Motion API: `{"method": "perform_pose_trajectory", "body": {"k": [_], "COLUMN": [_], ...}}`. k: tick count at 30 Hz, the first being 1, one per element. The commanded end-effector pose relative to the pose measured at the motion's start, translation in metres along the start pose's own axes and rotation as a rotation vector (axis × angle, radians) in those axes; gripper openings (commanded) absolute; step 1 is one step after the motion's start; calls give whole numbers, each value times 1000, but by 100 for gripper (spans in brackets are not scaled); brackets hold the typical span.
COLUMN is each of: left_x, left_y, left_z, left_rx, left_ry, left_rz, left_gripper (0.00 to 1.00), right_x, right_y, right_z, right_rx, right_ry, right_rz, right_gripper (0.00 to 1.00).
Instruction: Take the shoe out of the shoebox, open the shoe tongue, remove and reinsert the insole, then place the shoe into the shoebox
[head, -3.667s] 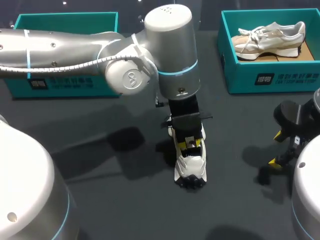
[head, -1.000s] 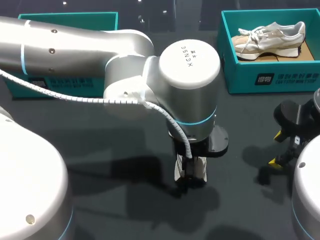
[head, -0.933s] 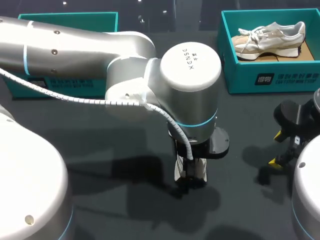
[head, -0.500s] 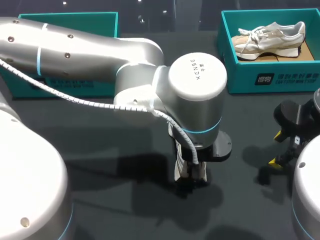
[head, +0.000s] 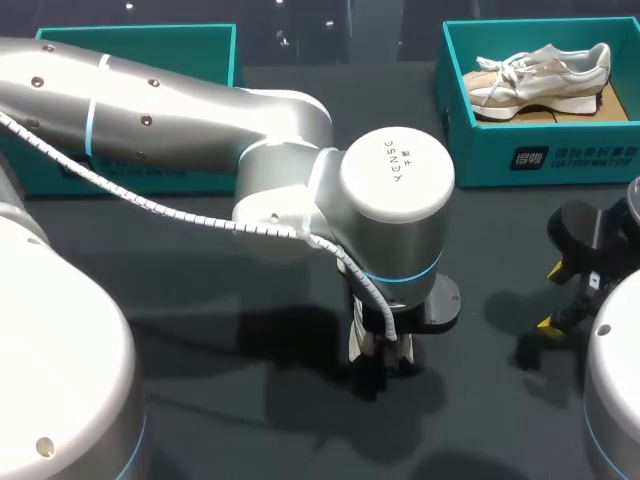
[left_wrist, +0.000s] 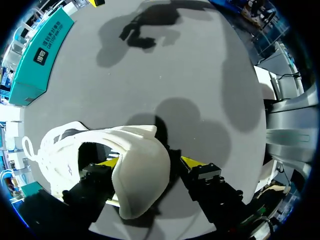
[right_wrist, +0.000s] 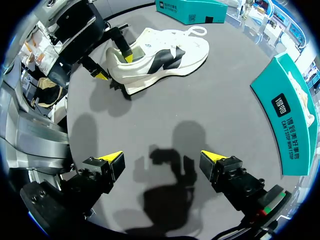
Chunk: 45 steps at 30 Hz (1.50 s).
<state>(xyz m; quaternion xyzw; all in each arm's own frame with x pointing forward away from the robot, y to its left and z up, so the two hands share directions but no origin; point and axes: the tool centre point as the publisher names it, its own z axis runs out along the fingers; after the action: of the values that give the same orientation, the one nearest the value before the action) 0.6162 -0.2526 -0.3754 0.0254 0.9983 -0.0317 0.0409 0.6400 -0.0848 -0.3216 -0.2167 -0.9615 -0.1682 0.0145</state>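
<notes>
1. The shoe (right_wrist: 160, 52) is out of the shoebox (head: 150, 40) and stands upright on the desk (right_wrist: 200, 110). The shoebox is well beyond the shoe's toe.
2. The left gripper (left_wrist: 149, 161) is down at the shoe's heel. Its fingers are spread and straddle the heel wall, one tip inside the shoe's opening and one behind the heel. The inner tip looks to be against the lining. The outer one seems just clear of the heel, so I see no pinch.
3. The right gripper (right_wrist: 162, 159) is well apart from the shoe. It hovers over bare desk with its fingers spread wide and nothing between them.
4. A second box (head: 540, 110) holding a beige shoe (head: 545, 75) is also well apart from the shoe and probably has no part in this step.
5. Step, as I judge it: the take-out is done and work is now inside the shoe, on the tongue or insole. The insole does not show in any view, and I cannot tell whether the tongue is open.
6. The next move likely calls for closing the left fingers on the heel wall to steady the shoe, or dipping the inner tip to catch the insole edge.
7. The right gripper is far from the shoe, so it needs a long approach before it can help.
</notes>
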Motion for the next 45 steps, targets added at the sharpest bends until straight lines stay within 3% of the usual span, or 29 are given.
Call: {"method": "perform_pose_trajectory", "body": {"k": [1,7,14,16,17,18,25,28,45], "left_x": [2,6,9,10,10,11,11,8,-53], "left_y": [-3,-3,-3,-3,-2,-2,4,9,66], "left_z": [6,11,17,17,17,17,10,-3,-126], "left_rx": [-5,-17,-25,-25,-25,-25,-20,-12,-33], "left_ry": [2,6,14,16,17,18,36,59,152], "left_rz": [4,9,1,-1,-2,-3,-4,-2,54], "left_gripper": [66,58,38,24,6,0,0,0,0], "right_x": [1,1,1,1,1,1,1,1,1], "right_y": [-1,-1,-1,-1,-1,-1,-1,-1,-1], "right_z": [0,0,0,0,0,0,0,0,0], "right_rx": [0,0,0,0,0,0,0,0,0], "right_ry": [-2,-2,-2,-2,-2,-2,-2,-2,-2], "right_rz": [-1,-1,-1,-1,-1,-1,-1,-1,-1], "right_gripper": [100,100,100,100,100,100,100,100,100]}}
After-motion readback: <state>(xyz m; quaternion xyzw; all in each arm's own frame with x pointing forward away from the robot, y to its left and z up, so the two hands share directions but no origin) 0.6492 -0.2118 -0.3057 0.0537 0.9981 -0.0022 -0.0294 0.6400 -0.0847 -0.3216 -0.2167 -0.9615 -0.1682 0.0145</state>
